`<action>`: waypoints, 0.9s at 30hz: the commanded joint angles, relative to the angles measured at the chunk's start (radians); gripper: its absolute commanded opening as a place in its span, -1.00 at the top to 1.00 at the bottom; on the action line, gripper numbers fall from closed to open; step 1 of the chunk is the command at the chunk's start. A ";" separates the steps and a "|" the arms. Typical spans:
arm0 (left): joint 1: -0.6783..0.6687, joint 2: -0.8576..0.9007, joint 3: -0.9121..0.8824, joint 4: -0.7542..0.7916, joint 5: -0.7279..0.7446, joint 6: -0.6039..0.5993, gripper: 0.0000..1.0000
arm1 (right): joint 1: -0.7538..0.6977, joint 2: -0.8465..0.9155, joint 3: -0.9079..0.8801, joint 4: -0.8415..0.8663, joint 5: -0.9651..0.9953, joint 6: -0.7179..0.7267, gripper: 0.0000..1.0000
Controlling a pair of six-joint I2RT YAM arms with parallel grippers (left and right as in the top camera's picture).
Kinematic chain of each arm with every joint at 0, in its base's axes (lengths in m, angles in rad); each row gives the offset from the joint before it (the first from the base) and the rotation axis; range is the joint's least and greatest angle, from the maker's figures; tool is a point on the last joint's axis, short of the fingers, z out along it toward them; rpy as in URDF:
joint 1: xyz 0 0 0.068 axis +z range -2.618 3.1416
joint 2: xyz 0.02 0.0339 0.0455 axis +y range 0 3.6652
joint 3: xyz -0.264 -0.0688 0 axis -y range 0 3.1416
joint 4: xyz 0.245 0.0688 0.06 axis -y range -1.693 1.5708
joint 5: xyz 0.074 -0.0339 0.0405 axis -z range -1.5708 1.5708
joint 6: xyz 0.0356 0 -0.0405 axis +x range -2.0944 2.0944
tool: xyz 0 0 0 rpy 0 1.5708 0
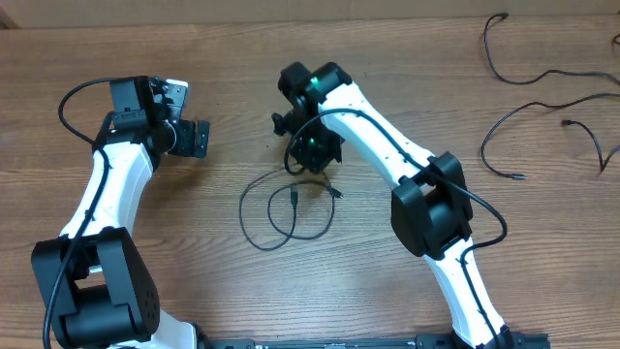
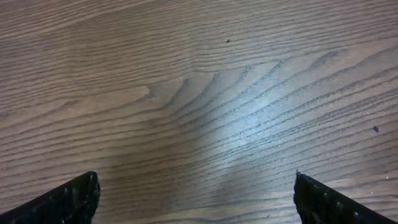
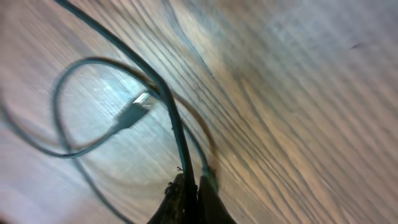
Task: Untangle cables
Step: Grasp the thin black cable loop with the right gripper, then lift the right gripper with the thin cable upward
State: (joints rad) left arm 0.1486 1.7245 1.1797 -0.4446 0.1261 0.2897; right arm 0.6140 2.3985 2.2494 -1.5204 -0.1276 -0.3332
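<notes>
Just beside the right gripper, overhead, sprawls the thin black looped cable; left wrist has the left gripper spread wide over the brown wooden table; right wrist shows fingers pinching one strand, so it's grasped, and next calls for a gentle untangling pull.

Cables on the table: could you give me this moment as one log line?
left jaws: open over tabletop | right jaws: shut on looped cable | loops: overlapping on tabletop
</notes>
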 commanded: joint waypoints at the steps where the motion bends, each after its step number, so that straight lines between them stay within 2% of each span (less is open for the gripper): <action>1: 0.002 0.012 0.001 0.003 0.000 -0.014 -0.99 | -0.010 -0.080 0.133 -0.052 -0.011 0.033 0.92; 7: 0.002 0.012 0.001 0.004 0.001 -0.014 -0.99 | -0.010 -0.155 0.343 -0.129 0.005 0.058 0.93; 15: 0.002 0.012 0.001 0.003 0.001 -0.014 -0.99 | -0.010 -0.269 0.534 -0.121 0.166 0.102 0.93; 25: 0.002 0.012 0.001 0.003 0.001 -0.014 -0.99 | -0.010 -0.367 0.567 -0.124 0.249 0.106 0.93; 27: 0.002 0.012 0.001 0.004 0.001 -0.014 -0.99 | -0.010 -0.378 0.567 -0.129 0.315 0.156 0.93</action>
State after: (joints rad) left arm 0.1486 1.7245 1.1797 -0.4442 0.1261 0.2897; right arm 0.6094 2.0590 2.7956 -1.6470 0.1020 -0.2310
